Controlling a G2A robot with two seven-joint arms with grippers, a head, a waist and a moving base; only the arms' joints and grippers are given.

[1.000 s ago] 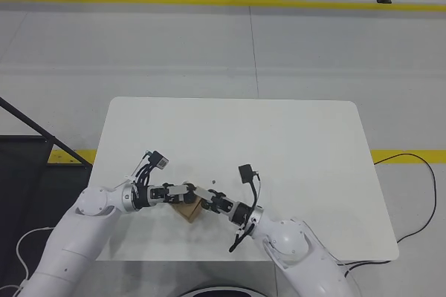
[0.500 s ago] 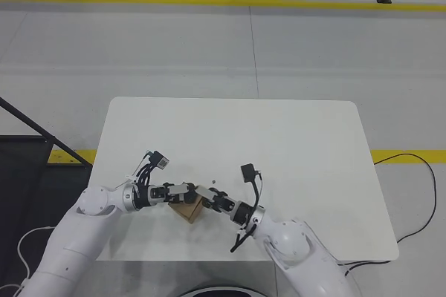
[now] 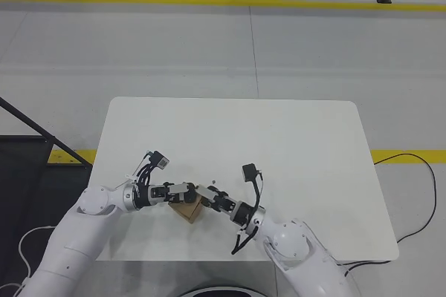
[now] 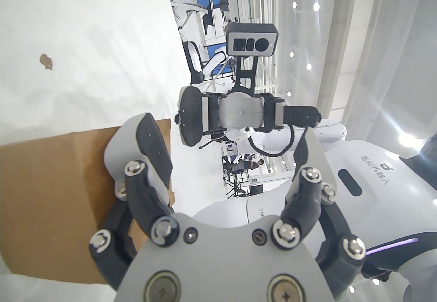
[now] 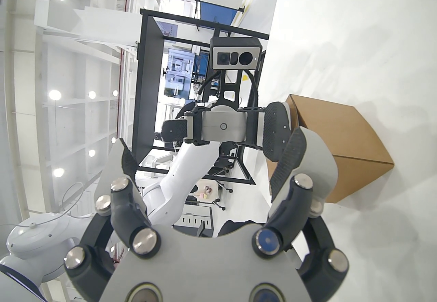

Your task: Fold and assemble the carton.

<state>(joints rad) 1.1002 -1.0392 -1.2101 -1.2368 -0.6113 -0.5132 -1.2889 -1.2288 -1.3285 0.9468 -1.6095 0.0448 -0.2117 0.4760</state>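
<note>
- The carton (image 3: pixel 189 212) is brown cardboard. It sits on the white counter (image 3: pixel 297 134) at about 7 o'clock from the counter's centre, close to the near edge.
- From above, the two hands cover the carton's upper part, and only a brown wedge of it shows.
- The right wrist view shows two plain brown faces meeting at a sharp fold, with the carton resting on the counter. The end at the far side appears open, with an inner edge visible. Whether any flap is tucked cannot be determined.
- The left wrist view shows two brown faces meeting at a fold, cut off at the frame edge, with one corner behind a finger.
- The left hand (image 3: pixel 184 192) is at the carton's 12 o'clock seen from above. Its jaws are spread wide with nothing between them. One finger (image 4: pixel 150 142) overlaps the carton's edge, but contact cannot be confirmed.
- The right hand (image 3: pixel 209 198) is at the carton's 2 o'clock. Its jaws are likewise spread wide and grip nothing. One finger (image 5: pixel 300 160) crosses in front of a carton corner, and it cannot be told whether it touches or sits just beside.
- The two hands face each other, with their tips near one another by the carton.
- A small brown scrap (image 4: pixel 46 61) lies on the counter apart from the carton, and what it is cannot be made out.
- A yellow floor stripe (image 3: pixel 420 156) shows at the counter's 3 o'clock and 9 o'clock. The counter hides the stretch between.
</note>
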